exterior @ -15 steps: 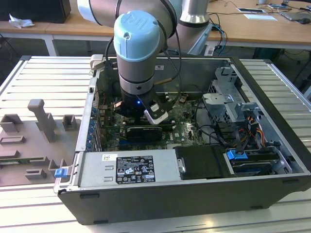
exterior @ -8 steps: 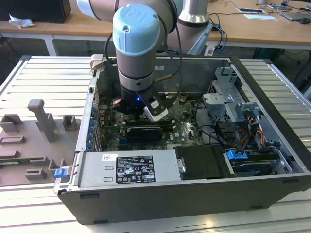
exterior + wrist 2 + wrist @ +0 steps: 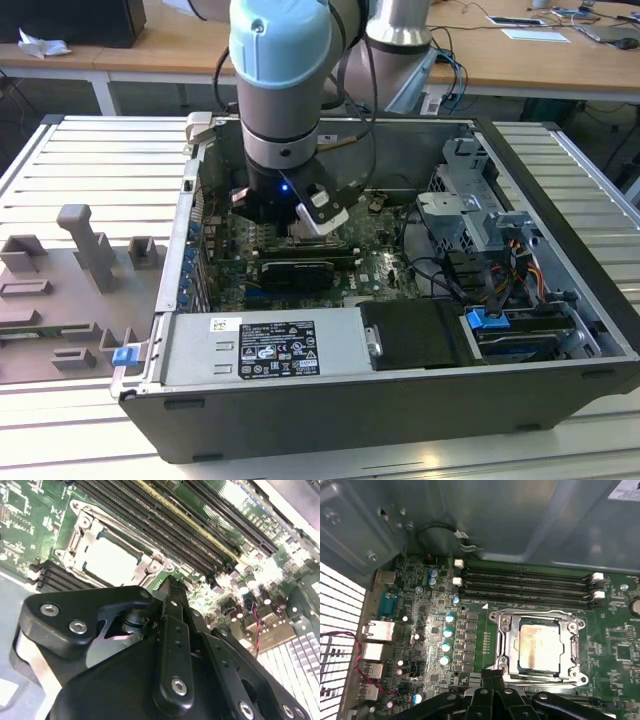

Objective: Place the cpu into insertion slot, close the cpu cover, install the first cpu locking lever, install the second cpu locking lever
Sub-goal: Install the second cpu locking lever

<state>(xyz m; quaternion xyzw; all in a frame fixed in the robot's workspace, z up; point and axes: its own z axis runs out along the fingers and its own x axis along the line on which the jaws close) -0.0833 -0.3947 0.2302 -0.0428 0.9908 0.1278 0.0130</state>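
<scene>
From my station, the gripper [image 3: 492,676] sits closest to both wrist cameras, its black linkage crowding the near part of each picture. In the first wrist view the two fingers [image 3: 485,675] stand pressed together with nothing between them; the second wrist view shows the same closed pair [image 3: 172,592] ending just short of the socket.

Immediately past the fingertips lies the insertion slot [image 3: 540,647], set in the green motherboard [image 3: 615,635]. The cpu [image 3: 538,644] rests inside it, its pale metal top facing up and marked with a brownish smear. The cpu cover [image 3: 506,642] lies flat over the chip's edges, framing the exposed top. In the second wrist view the cpu [image 3: 111,560] appears bright, with the cpu cover [image 3: 82,527] around it. I cannot tell whether the locking levers are latched.

Beyond the socket run four long black memory slots [image 3: 527,584], parallel to one another, then the grey case wall [image 3: 520,515].

In the exterior view the arm [image 3: 283,90] reaches straight down into the open computer case [image 3: 560,200], which rests on a ribbed metal table [image 3: 90,170]. A grey fixture block [image 3: 85,245] stands outside the case, on the exterior view's left.
</scene>
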